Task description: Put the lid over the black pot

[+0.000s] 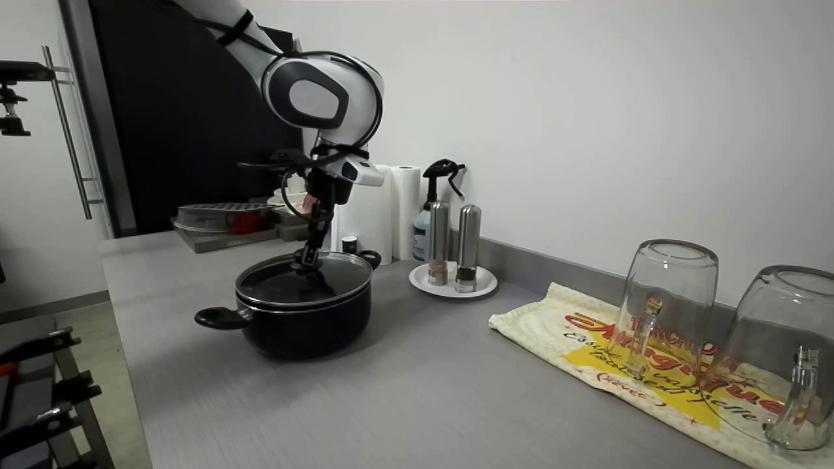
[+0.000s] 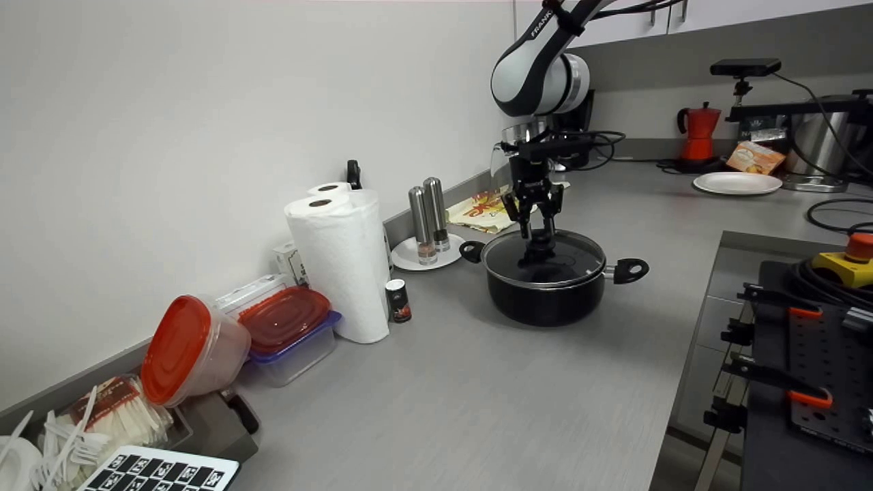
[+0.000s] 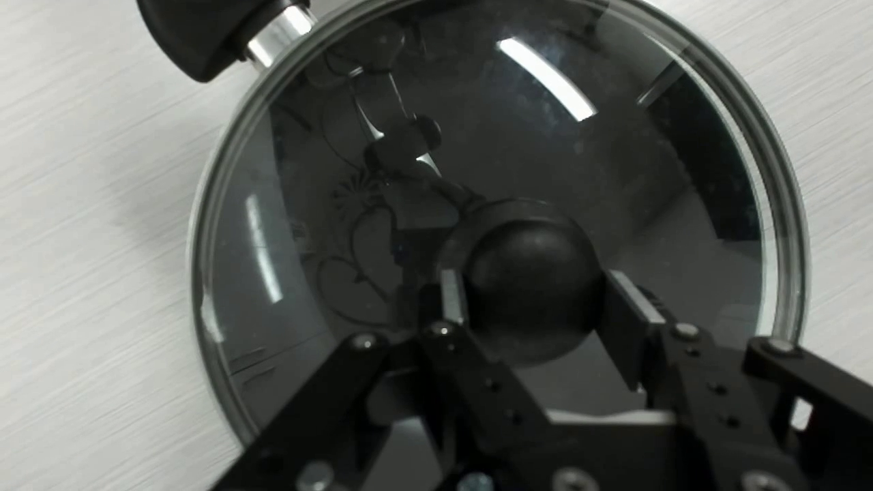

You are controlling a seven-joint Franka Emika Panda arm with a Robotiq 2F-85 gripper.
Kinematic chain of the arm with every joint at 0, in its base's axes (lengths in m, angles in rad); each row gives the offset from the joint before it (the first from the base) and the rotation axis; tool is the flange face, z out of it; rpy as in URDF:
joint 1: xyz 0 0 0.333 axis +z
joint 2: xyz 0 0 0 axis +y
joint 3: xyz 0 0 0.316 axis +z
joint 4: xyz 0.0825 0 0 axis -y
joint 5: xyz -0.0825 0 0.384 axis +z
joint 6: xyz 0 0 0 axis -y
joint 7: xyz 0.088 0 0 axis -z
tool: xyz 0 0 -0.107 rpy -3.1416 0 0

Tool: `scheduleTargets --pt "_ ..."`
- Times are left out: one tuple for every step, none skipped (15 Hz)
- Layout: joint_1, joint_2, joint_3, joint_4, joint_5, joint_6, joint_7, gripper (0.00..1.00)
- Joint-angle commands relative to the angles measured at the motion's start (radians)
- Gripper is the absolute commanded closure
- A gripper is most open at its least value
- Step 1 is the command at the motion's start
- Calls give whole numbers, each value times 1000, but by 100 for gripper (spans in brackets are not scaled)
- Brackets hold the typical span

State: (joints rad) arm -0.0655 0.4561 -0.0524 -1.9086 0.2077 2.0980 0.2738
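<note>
The glass lid (image 1: 345,270) lies over the top of the black pot (image 1: 309,332), nearly level and roughly centred. Both also show in an exterior view, the lid (image 2: 576,256) above the pot (image 2: 545,305). A thin seam shows between their rims; I cannot tell if the lid is fully seated. My gripper (image 1: 308,256) points down at the lid's centre, and it also shows in an exterior view (image 2: 538,235). In the wrist view, my gripper (image 3: 539,293) has its pads against both sides of the dark knob (image 3: 532,262). A pot handle (image 3: 204,34) shows at the upper left.
A white plate (image 1: 423,284) with two steel grinders stands near the wall. Paper towel rolls (image 2: 337,273) and a small dark jar (image 2: 398,301) stand nearby. Glass mugs (image 1: 671,299) stand on a printed cloth (image 1: 560,326). The counter edge (image 2: 682,382) lies beyond the pot's handle.
</note>
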Motion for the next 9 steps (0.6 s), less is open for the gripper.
scheduleTargets --pt "5 -4 -9 22 7 -20 15 75" --pt "5 -3 -10 22 6 -21 14 75" --pt "3 -2 -11 22 6 -21 13 75" --pt "2 -2 -11 21 8 -22 12 75" --pt "0 -1 -11 20 10 -22 9 75" --pt "-1 0 -11 20 13 -22 7 75" --pt "-2 2 -10 20 14 -22 6 75" --pt "-3 4 -9 20 17 -22 4 75" --pt "-4 6 -8 20 19 -23 3 75"
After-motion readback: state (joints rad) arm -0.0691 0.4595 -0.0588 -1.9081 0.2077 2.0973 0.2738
